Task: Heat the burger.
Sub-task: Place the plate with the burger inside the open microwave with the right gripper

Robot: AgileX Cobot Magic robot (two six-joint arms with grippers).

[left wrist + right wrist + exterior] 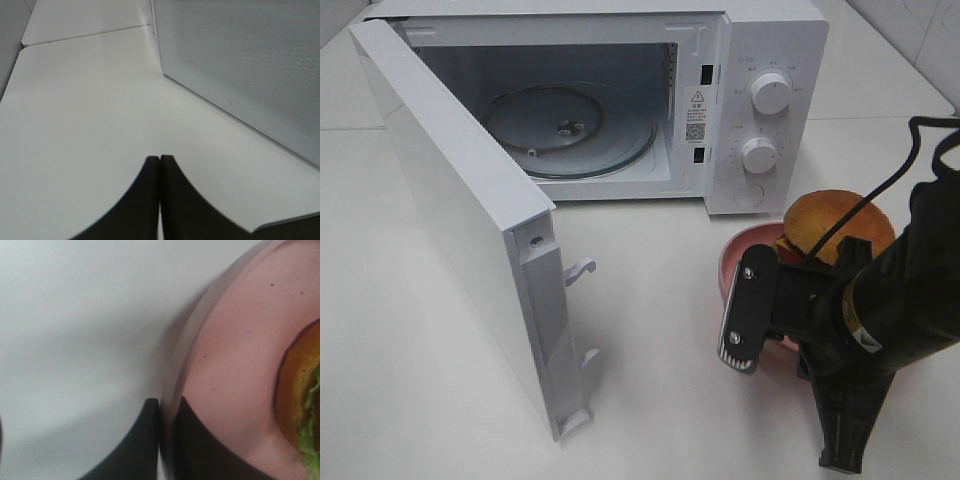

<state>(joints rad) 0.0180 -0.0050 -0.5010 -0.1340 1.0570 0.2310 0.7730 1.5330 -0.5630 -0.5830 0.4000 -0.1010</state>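
1. The right gripper is clamped on the rim of the pink plate, one finger under it and one over it
2. The burger sits on that plate, away from the gripped edge, with lettuce showing under the bun; whether the plate is off the table I cannot tell
3. In the high view the plate is in front of the microwave, below its dials and to the right of the cavity
4. The door is swung wide and the glass turntable is bare
5. The left gripper has its jaws together, holds nothing, and is held back high above the table, with the door ahead of it
6. Step in hand, as I judge it: carrying the plate to the oven
7. The next move calls for a level lift, a sweep left past the front frame, then setting the plate on the turntable without tipping the burger
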